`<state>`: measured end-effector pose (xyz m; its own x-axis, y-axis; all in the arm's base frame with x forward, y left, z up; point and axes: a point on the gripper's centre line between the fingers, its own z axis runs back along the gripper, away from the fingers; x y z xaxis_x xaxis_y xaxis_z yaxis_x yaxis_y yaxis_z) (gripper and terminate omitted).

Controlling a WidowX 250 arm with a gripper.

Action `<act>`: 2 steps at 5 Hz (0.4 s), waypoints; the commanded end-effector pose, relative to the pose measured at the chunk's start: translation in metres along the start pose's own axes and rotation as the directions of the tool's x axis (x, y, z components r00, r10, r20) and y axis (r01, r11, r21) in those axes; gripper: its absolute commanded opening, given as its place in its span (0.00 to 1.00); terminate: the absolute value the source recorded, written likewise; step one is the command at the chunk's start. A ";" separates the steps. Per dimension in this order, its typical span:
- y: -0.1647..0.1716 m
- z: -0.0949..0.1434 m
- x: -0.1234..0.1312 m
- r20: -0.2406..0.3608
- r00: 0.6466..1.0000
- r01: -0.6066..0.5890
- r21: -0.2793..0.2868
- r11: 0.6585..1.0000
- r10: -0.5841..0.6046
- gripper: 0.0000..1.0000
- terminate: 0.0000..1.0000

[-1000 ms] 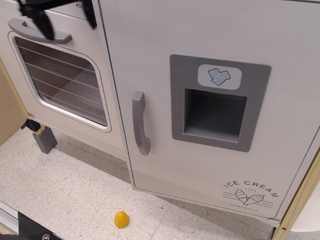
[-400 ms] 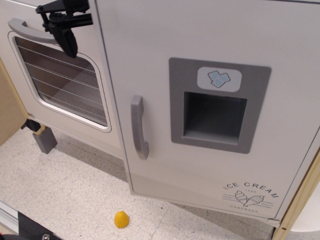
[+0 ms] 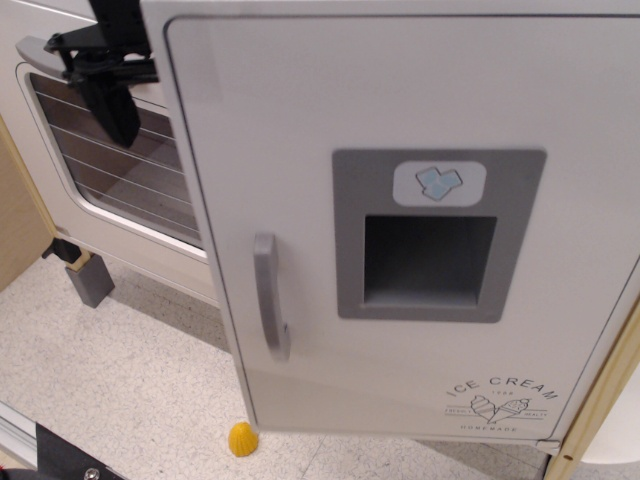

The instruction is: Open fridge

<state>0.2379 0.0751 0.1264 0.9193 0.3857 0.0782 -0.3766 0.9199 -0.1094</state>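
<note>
The fridge door [image 3: 300,120] is large and white and stands partly swung out toward the camera, hinged on its right side. It carries a grey vertical handle [image 3: 268,297], a grey ice-dispenser panel [image 3: 430,235] with a blue cube icon, and an "ICE CREAM" logo [image 3: 498,402]. My black gripper [image 3: 108,85] hangs at the top left, just beside the door's free left edge and in front of the oven. One dark finger [image 3: 112,108] points down. The rest of the gripper is cut off by the frame and the door, so its opening does not show.
The white oven door [image 3: 70,215] with glass window and horizontal grey handle [image 3: 35,52] is left of the fridge. A small yellow piece [image 3: 242,439] lies on the speckled floor under the door's lower corner. A grey block [image 3: 90,282] stands at the left, and a wooden post [image 3: 600,400] at the right.
The fridge door has swung outward; its left edge and handle moved left and toward the camera. The gripper moved from over the oven handle to beside the door's edge.
</note>
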 end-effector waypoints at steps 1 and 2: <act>-0.024 0.036 -0.033 0.042 0.981 0.189 -0.024 0.982 -0.188 1.00 0.00; -0.036 0.039 -0.046 -0.004 0.964 0.265 -0.044 0.963 -0.265 1.00 0.00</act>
<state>0.2078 0.0202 0.1540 0.9916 0.1147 0.0596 -0.1062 0.9858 -0.1301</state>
